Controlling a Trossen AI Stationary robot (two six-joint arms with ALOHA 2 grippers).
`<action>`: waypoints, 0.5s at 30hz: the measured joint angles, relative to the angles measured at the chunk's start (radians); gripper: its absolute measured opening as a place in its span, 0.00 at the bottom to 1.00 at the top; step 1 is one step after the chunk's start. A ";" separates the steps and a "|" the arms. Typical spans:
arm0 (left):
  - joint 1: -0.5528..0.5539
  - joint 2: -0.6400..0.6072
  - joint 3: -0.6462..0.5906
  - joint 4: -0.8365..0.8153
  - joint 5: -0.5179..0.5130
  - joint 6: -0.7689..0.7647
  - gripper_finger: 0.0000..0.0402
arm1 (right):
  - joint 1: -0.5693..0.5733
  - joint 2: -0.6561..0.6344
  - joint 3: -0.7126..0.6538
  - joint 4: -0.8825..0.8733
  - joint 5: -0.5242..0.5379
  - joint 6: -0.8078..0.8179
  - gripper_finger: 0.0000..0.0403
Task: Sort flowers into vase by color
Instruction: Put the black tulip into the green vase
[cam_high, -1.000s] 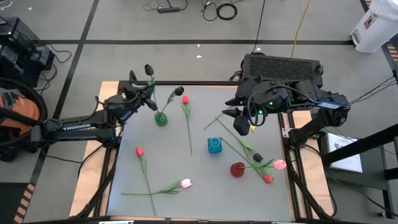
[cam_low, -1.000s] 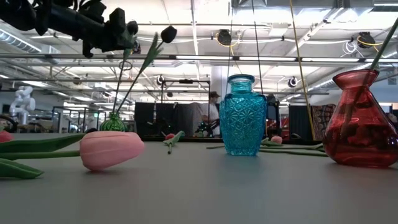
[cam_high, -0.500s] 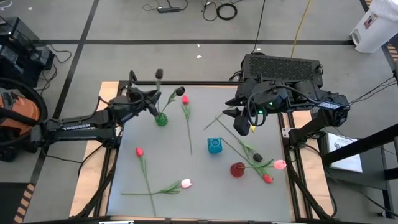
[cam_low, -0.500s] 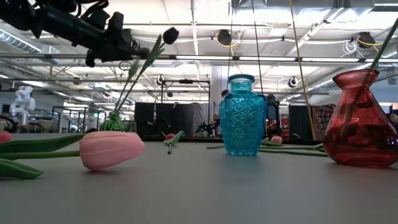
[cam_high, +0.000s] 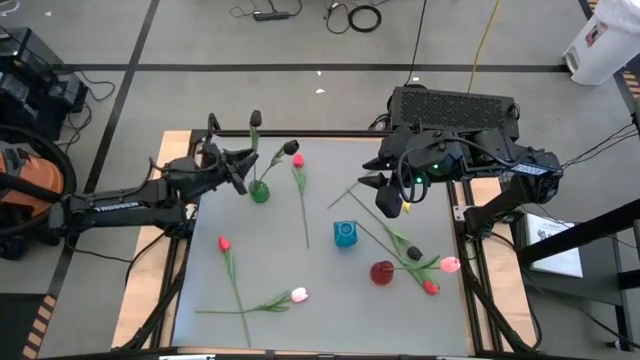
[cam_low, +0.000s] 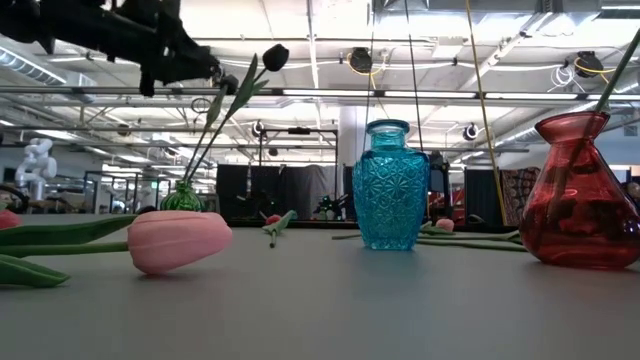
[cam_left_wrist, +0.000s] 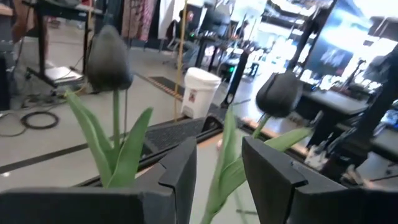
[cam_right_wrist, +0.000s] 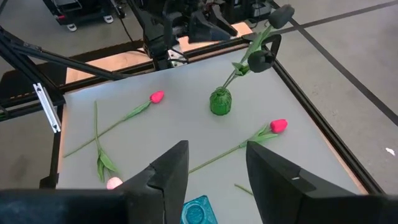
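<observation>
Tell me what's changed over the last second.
The left pincer let go of the second dark tulip, now standing in the green vase, and shifted a little beside it, open. The right pincer and the other flowers stayed put.

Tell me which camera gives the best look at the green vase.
The right wrist view: the whole green vase with two dark tulips standing in it. The high view shows it small, the low view only partly, behind a pink tulip. The left wrist view misses it.

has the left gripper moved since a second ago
Yes. In the high view the left gripper has shifted slightly down the picture, beside the green vase, leaving the dark tulip in it.
</observation>
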 joint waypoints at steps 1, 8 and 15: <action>-0.005 -0.013 0.002 -0.003 0.000 0.000 0.34 | 0.000 0.000 0.000 -0.004 0.000 0.000 0.38; -0.051 -0.063 0.081 0.000 0.012 0.000 0.34 | 0.000 0.000 0.000 -0.051 0.000 0.000 0.38; -0.083 -0.061 0.210 0.002 0.082 0.001 0.34 | 0.000 -0.020 0.000 -0.128 -0.004 0.028 0.38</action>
